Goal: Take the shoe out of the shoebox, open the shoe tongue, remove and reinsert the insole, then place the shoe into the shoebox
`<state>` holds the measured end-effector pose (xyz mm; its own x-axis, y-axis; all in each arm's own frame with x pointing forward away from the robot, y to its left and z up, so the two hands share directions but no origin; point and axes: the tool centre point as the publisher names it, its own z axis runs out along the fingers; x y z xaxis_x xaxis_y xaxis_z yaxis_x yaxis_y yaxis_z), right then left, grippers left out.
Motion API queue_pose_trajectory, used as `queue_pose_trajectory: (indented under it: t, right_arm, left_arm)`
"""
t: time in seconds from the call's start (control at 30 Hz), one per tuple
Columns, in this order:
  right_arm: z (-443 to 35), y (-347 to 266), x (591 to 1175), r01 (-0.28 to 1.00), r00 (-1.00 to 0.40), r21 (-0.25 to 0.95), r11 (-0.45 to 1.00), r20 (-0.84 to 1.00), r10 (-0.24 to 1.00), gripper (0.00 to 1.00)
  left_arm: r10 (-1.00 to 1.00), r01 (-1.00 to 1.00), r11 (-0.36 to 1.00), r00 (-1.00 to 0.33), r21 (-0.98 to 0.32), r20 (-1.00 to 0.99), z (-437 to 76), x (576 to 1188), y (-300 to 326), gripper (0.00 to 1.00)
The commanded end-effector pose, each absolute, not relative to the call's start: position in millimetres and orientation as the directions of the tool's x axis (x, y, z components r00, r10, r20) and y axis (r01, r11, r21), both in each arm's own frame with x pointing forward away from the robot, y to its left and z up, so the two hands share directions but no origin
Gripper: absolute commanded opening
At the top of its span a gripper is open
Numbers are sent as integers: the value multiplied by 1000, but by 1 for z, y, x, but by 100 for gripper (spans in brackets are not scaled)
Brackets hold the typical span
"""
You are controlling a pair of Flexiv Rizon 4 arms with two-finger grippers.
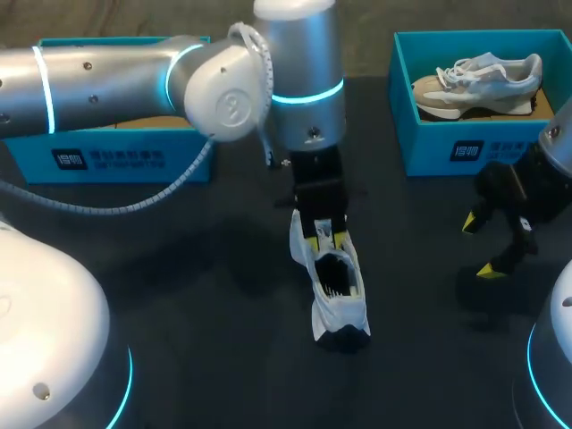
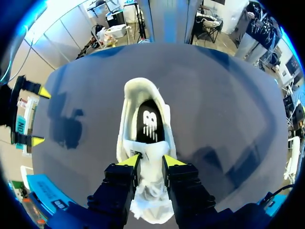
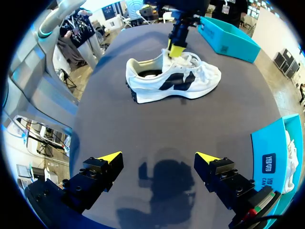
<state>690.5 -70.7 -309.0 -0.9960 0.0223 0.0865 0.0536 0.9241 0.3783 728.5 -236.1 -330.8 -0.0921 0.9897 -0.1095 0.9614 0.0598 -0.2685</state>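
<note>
Robotics lab, manipulation bench. Evidence: left arm and right arm, with lit cyan rings, stand at one dark matte worktop. A coiled cable hangs from the left arm. On the worktop: white shoe; teal left shoebox and right shoebox at far corners.

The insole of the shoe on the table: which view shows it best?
The left wrist view: it looks straight into the shoe onto the black insole. The head view shows only a dark opening; the right wrist view, a sliver.
</note>
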Motion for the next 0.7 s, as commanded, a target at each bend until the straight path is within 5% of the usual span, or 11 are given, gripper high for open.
queue_pose_trajectory:
  t: [0.03,0.7]
  right_arm:
    - [-309,-71,690,54,-996,377,925,85,24,100]
    - [-309,-71,690,54,-996,377,925,85,24,100]
  left_arm:
    - [988,968,66,-97,-241,-122,-324,730,-238,32]
    - [986,964,78,-112,-256,-121,-331,729,-241,31]
